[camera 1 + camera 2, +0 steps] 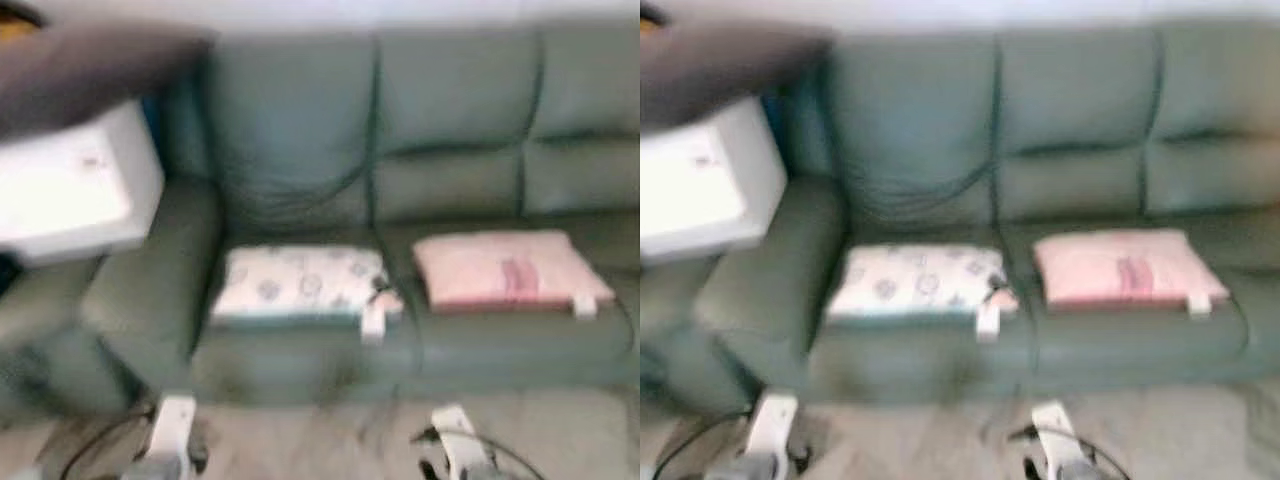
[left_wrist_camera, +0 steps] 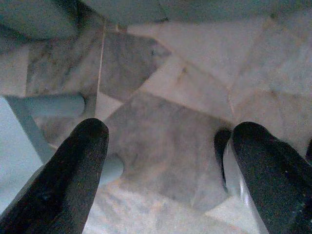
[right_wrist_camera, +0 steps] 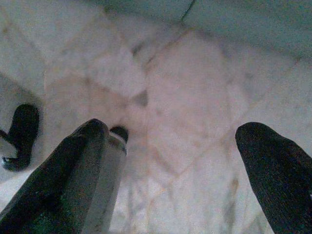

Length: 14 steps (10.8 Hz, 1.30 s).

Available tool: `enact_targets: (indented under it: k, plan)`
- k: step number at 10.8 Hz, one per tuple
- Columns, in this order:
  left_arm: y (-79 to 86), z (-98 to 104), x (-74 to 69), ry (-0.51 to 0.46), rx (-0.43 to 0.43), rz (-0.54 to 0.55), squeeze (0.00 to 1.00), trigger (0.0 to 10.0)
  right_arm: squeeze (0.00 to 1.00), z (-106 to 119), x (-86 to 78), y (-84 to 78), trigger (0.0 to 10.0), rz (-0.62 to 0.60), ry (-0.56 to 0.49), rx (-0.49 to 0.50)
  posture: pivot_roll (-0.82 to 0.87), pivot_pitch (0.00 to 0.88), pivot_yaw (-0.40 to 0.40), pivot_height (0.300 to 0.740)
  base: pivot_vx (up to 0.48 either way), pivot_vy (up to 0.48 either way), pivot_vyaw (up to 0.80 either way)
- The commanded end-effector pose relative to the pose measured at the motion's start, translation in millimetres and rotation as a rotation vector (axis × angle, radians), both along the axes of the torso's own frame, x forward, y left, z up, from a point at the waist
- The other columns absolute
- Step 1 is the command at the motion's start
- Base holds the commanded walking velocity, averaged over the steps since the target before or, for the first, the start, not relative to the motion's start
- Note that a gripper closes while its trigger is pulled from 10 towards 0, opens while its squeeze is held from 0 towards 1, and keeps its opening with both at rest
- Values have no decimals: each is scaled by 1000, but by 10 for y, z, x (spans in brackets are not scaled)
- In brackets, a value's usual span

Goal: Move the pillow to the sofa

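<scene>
A dark green sofa (image 1: 450,150) stands in front of me. On its left seat lies a white pillow (image 1: 295,282) with a faint pattern. A pink pillow (image 1: 505,268) rests flat on the middle seat. Both arms hang low by the floor in front of the sofa. My left gripper (image 2: 165,161) is open over marble floor tiles, with nothing between its fingers (image 2: 73,180). My right gripper (image 3: 180,165) is open too, above pale tiles. The silver forearms (image 1: 170,430) show at the lower edge of the eye views.
A white box-shaped object (image 1: 70,190) with a dark top stands at the left, beside the sofa's armrest (image 1: 150,290). Black cables (image 1: 100,440) hang from my arms. A blurred pale green frame (image 2: 29,126) crosses the left wrist view.
</scene>
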<state>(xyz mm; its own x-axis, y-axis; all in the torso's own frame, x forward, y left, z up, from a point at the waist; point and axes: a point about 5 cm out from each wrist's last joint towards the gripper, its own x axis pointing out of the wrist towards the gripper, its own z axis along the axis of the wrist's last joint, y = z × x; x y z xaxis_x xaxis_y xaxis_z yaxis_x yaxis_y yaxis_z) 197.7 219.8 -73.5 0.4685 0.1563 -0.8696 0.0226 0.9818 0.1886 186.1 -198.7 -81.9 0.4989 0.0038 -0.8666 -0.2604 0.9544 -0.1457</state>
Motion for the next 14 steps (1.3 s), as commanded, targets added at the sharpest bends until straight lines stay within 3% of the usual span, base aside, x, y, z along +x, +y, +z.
enact_targets:
  k: [1, 4, 6, 8, 10, 12, 14]
  plan:
    - [26, 52, 84, -30, 13, -11, 0, 10000, 0, -5, 9, 53, 10000, 1, 3, 4, -200, 0, 33, 740, -311, 0, 0]
    - [33, 49, 77, -26, 19, -22, 0, 10000, 0, 2, 39, 102, 10000, 4, -2, 7, -198, 0, 35, 740, -314, 0, 0]
    - [36, 49, 75, -24, 23, -31, 0, 10000, 0, 17, -9, -108, 10000, -3, 0, -7, -195, 0, 36, 740, -154, 0, 0]
    - [36, 48, 72, -25, 23, -31, 0, 10000, 0, 45, -156, -466, 10000, -15, 8, -34, -194, 0, 33, 740, 0, 0, 0]
    - [12, 49, 83, -32, 5, -44, 0, 10000, 0, 39, -279, -616, 10000, -26, 39, -53, -196, 0, 27, 740, 0, 0, -372]
    - [-3, 45, 81, -30, -1, -48, 0, 10000, 0, 12, -301, -567, 10000, -13, 48, -62, -199, 0, 24, 740, 0, 0, -759]
    - [-14, 38, 74, -23, -11, -47, 0, 10000, 0, -19, -129, -204, 10000, 21, 32, -38, -199, 0, 22, 740, 0, 0, -766]
